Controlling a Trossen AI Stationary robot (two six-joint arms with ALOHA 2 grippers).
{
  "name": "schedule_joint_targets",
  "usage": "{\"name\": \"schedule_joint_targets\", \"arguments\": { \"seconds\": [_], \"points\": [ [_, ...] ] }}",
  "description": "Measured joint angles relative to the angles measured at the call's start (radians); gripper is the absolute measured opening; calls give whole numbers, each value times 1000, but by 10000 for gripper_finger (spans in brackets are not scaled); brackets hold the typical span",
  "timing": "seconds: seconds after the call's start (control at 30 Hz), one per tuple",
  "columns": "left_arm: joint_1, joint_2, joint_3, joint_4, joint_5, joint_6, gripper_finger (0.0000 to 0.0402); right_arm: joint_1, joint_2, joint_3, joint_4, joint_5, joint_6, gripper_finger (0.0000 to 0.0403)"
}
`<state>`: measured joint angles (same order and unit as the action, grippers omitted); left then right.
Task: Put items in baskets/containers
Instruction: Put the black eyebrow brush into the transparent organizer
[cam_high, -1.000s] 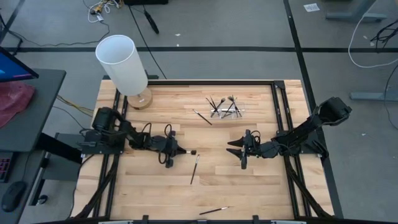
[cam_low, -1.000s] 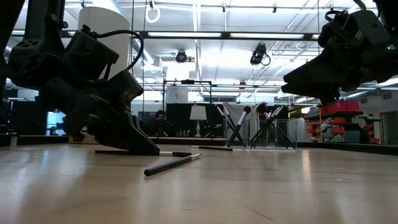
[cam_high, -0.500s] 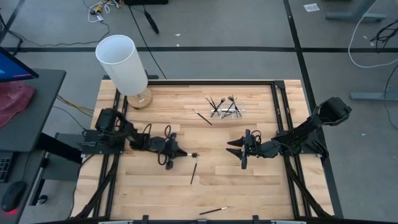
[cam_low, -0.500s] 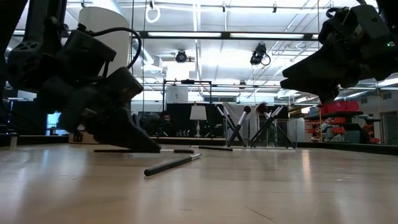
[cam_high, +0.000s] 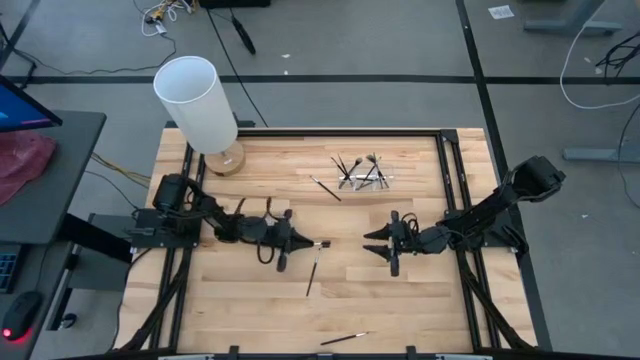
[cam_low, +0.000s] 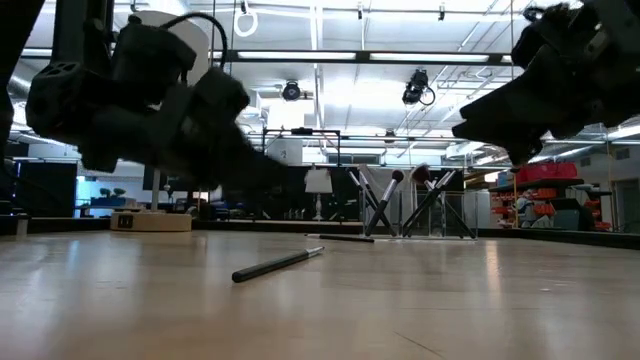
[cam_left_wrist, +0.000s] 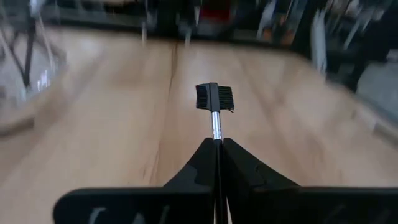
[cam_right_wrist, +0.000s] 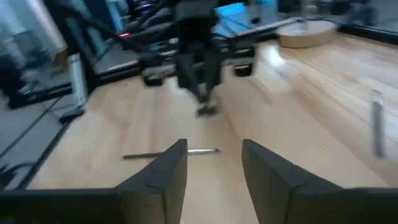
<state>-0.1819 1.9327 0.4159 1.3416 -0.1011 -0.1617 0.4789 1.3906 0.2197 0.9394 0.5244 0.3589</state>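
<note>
My left gripper (cam_high: 303, 243) hovers over the table's middle, shut on a thin makeup brush whose small dark comb-like head (cam_left_wrist: 214, 98) sticks out past the fingertips. My right gripper (cam_high: 371, 241) faces it from the right, open, with nothing between its fingers (cam_right_wrist: 163, 171). A dark brush (cam_high: 312, 272) lies flat on the wood between the arms, a second brush (cam_high: 346, 339) near the front edge and a third brush (cam_high: 325, 188) beside the clear holder (cam_high: 362, 180). Several brushes stand leaning in that holder. My left gripper pinches the brush's slim shaft (cam_left_wrist: 216, 132) just behind the head, between its two shut fingers. The fingers come nearly level from the table's left and lie along the brush. The brush points toward the right arm, lifted clear of the table.
A tall white cylinder (cam_high: 196, 100) on a round wooden base (cam_high: 228, 160) stands at the far left corner. Black rails (cam_high: 450, 190) run along the table's left and right sides. Bare wood lies between the two grippers and toward the near edge.
My left gripper has risen from the table and tipped from a slant to nearly level, going a little toward the right arm. The brush, which lay on the wood at its fingertips, has come up with it and hangs clear.
</note>
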Motion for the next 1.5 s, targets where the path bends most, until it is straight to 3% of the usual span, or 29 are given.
{"name": "schedule_joint_targets", "arguments": {
  "seconds": [0.17,0.4,0.6,0.83,1.27,1.37,1.5],
  "points": [
    [10,-1,44,141,-1,1,12,-1,72,67,0,-31,-109,157],
    [17,-2,155,209,-2,29,12,-39,279,212,28,79,-134,157],
    [17,-2,243,208,-2,78,13,-49,403,283,336,88,-292,157],
    [17,-2,289,209,-2,106,12,-38,406,283,571,217,-419,157],
    [16,-2,290,203,-2,106,15,-32,402,341,623,140,-499,154],
    [16,-2,290,202,-2,106,14,-32,401,344,621,138,-507,135],
    [16,-3,290,201,1,105,12,-31,401,344,620,140,-511,78]
  ]
}}
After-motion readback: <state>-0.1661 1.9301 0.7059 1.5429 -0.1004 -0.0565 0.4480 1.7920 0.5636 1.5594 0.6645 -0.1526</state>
